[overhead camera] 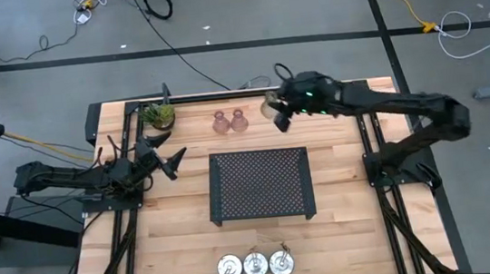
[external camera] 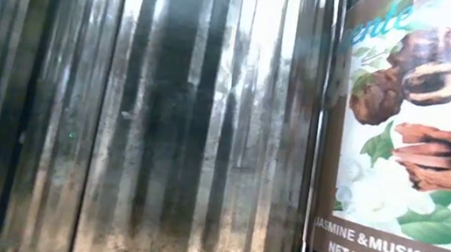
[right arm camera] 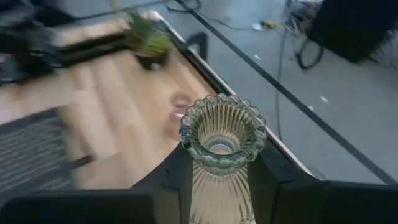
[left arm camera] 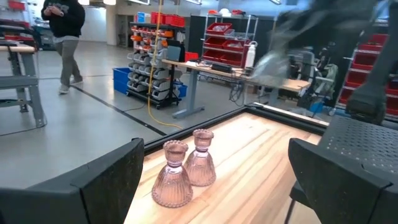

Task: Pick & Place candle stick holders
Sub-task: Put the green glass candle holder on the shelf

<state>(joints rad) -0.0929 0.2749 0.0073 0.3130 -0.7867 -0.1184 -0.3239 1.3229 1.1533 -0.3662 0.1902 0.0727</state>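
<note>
Right pincer [right arm camera: 219, 186] is clamped on the green glass candle holder [right arm camera: 221, 146] and carrying it (left pincer [overhead camera: 167, 154] idles wide open), so next it needs lowering onto the black tray [overhead camera: 261, 185] nearby.

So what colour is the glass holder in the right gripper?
Pale green glass holder, best in the right wrist view.

Tray [overhead camera: 261, 185] mid-table, two glass holders [overhead camera: 229, 121] behind it, three candle jars before it, plant [overhead camera: 159, 115] at far left.
</note>
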